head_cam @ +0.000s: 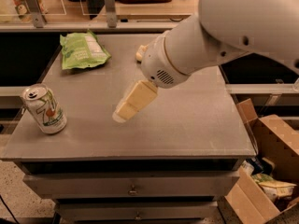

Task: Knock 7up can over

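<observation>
A robot's white arm (219, 31) reaches in from the upper right over a grey table (196, 125). Its cream-coloured end effector (124, 112) is angled down and to the left, the tip hanging well above the middle of the table top. From this side the end effector reads as one solid wedge, so whether it is set wide or narrow cannot be told. Nothing is seen in its grasp.

The soda can (44, 110) stands upright near the table's front left corner. It is silver-white with green markings and a red dot, and its pull-tab top faces up. The can is well apart from the end effector, off to the left of its tip, with a stretch of grey table top between them. The two do not touch.

A green snack bag (83, 50) lies flat near the back left corner of the table, well behind the can. At the back of the table a pale yellow object (139, 54) peeks out from behind the rounded wrist of the arm. Most of it is hidden, and what it is cannot be told.

Two drawer fronts (133, 188) with small metal pulls sit one above the other under the table top. On the floor to the right of the table are open cardboard boxes (268, 171), with loose packaging showing inside them.
</observation>
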You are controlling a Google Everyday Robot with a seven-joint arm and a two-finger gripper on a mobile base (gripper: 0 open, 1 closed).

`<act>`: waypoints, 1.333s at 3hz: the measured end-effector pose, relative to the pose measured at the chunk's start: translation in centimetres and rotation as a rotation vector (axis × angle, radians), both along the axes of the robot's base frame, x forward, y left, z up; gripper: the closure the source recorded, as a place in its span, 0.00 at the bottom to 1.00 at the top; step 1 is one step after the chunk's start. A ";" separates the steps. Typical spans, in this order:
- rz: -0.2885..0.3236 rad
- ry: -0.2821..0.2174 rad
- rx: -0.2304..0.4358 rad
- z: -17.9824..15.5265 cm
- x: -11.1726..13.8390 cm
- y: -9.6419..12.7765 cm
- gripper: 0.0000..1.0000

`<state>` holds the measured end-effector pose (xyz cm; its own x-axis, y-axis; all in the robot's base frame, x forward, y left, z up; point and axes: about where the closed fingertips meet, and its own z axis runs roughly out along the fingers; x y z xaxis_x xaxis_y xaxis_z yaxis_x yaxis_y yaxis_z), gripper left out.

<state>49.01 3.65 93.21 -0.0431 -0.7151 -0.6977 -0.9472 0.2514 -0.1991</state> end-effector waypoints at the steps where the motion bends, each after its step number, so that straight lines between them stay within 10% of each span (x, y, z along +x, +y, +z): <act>1: 0.019 -0.014 0.042 -1.5 1.4 1.5 0.00; 4: 0.189 -0.008 0.179 -4.8 2.2 6.9 0.00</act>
